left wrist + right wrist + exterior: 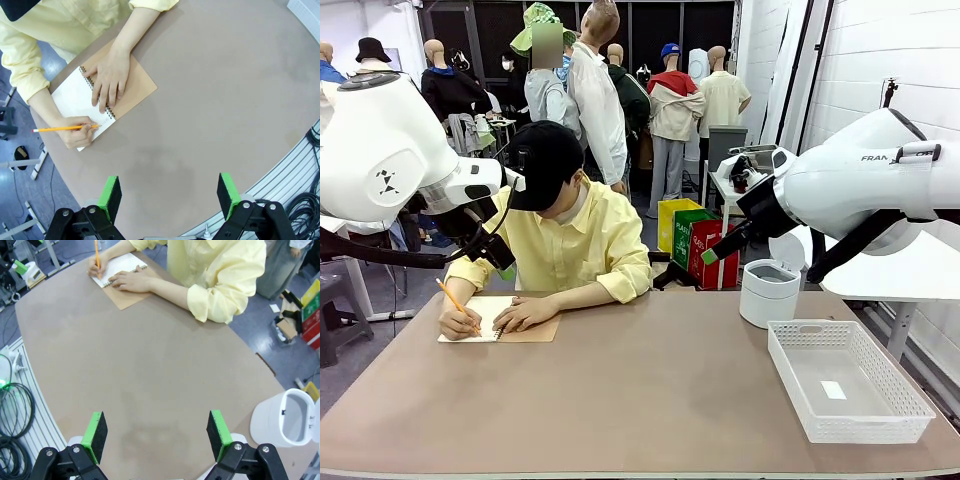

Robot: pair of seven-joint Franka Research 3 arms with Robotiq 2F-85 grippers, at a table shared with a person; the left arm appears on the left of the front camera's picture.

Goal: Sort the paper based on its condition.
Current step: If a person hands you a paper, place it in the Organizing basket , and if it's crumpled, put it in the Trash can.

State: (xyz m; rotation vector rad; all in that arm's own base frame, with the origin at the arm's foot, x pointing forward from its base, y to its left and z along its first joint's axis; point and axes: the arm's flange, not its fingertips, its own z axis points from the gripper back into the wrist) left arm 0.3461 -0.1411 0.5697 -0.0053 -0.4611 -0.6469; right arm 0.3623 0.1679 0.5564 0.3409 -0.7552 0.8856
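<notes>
A person sits at the far left of the brown table (650, 390) and writes with an orange pencil (455, 301) on the white page of an open spiral notebook (480, 331). One hand rests flat on it. Loose paper is out of view. The notebook (70, 97) lies far ahead of my left gripper (170, 192), which hangs open and empty high above the table. My right gripper (157, 432) is also open and empty above bare tabletop, with the notebook (120, 262) far off at the top.
A white mesh basket (790, 372) sits at the table's right, with a small white rectangle on its floor. A white round bin (768, 292) stands behind it and appears as well in the right wrist view (287, 417). Cables lie coiled beside the near table edge (12, 405).
</notes>
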